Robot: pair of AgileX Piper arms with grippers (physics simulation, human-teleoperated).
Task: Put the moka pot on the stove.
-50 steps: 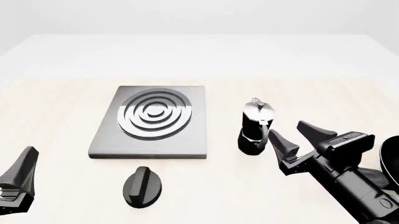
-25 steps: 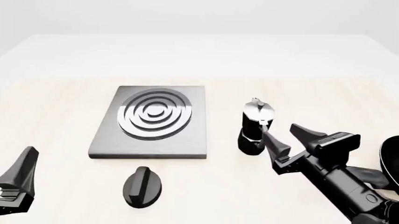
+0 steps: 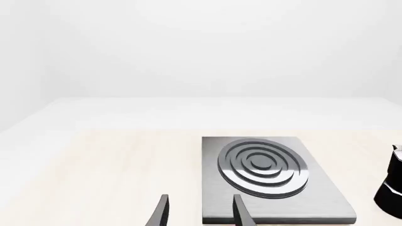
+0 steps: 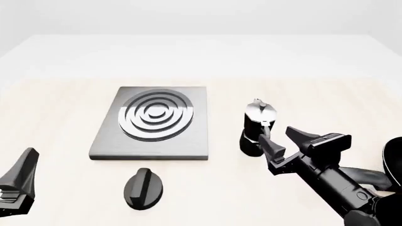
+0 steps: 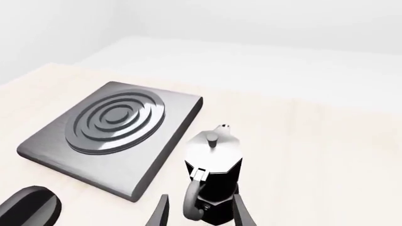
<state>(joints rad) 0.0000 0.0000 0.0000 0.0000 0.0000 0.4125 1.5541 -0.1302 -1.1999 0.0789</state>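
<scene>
The right gripper (image 4: 284, 140) closes in on the moka pot (image 4: 256, 128), having advanced across the pale wooden bench (image 4: 56, 108) from nearer the right edge a second ago; its fingers stand apart and now bracket the pot's curved black handle, with no contact visible yet. The pot has not moved: it stands upright on the bench just right of the stove (image 4: 152, 123), not on it. The approach suggests a grasp at the handle side is imminent, and the task itself remains undone.

The left gripper (image 4: 18, 181) sits unchanged at the lower left, well apart from everything; the left wrist view shows its fingers (image 3: 162, 214) spread with nothing between them.

The pot is small and faceted, matte black in the body with a pinched waist, capped by a glossy silver lid and a little knob. The stove is a flat square slab of brushed dark-grey metal, bearing shiny concentric burner rings far wider than the pot's base. A smooth black oval knob (image 4: 144, 188) lies on the bench in front of the stove.
</scene>
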